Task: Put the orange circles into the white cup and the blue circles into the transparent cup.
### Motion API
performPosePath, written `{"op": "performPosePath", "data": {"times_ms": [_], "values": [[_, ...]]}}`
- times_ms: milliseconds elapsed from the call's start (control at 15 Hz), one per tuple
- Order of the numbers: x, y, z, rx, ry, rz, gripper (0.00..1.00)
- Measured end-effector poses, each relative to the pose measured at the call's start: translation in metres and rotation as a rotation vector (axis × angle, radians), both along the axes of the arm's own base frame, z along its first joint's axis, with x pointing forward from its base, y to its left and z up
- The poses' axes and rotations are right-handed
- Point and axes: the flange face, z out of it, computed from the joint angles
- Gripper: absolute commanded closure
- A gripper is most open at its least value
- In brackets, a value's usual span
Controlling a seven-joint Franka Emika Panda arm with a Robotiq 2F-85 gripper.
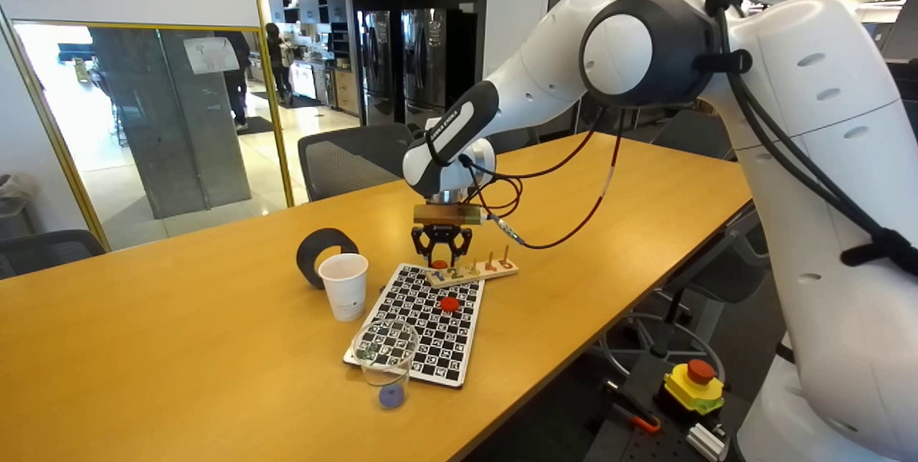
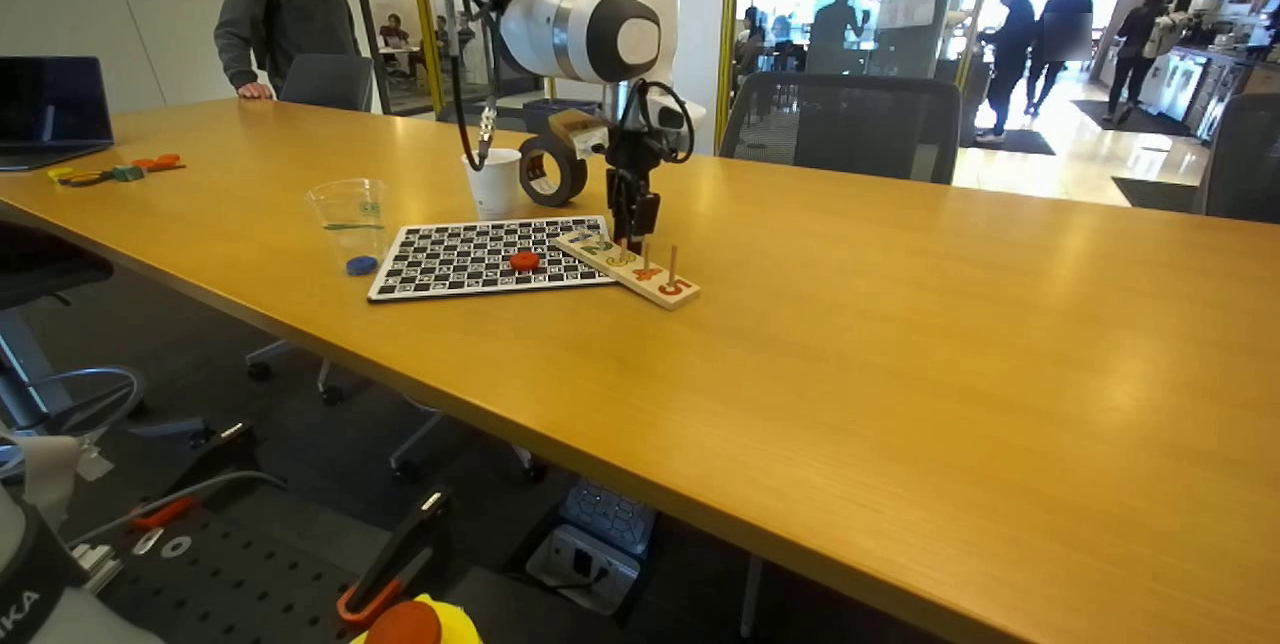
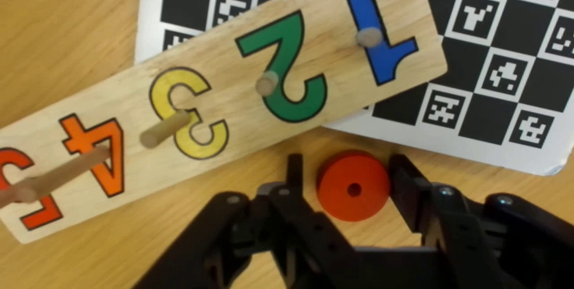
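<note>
An orange circle (image 3: 353,186) with a small centre hole lies on the table between the fingers of my gripper (image 3: 346,163). The right finger (image 3: 406,190) meets or nearly meets its rim; bare wood shows between the disc and the left finger, so the jaws stand open. A second orange circle (image 1: 449,303) rests on the checkered board (image 2: 385,286). At the bottom of the transparent cup (image 1: 386,354), seen through its wall, is a blue circle (image 2: 361,266). The white cup (image 1: 346,288) stands upright beside the board, its inside hidden.
A wooden peg strip (image 3: 314,46) numbered 1 to 5 lies partly over the checkered board, close to my left finger. Behind the white cup a dark tape roll (image 2: 575,174) stands on edge. Some coloured tools (image 2: 128,172) and a laptop (image 2: 50,104) are farther along the table.
</note>
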Motion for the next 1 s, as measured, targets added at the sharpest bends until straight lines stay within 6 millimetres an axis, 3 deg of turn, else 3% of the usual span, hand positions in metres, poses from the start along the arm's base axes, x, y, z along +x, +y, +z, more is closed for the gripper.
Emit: {"op": "performPosePath", "data": {"times_ms": [67,533,800,1000], "values": [[0.0,-0.002,0.001,0.002,0.006,-0.003,0.83],[0.005,0.008,0.01,0.009,0.012,0.012,0.82],[0.015,0.039,0.051,-0.013,-0.048,0.074,0.82],[0.018,0.076,0.091,-0.032,-0.102,0.153,0.82]]}}
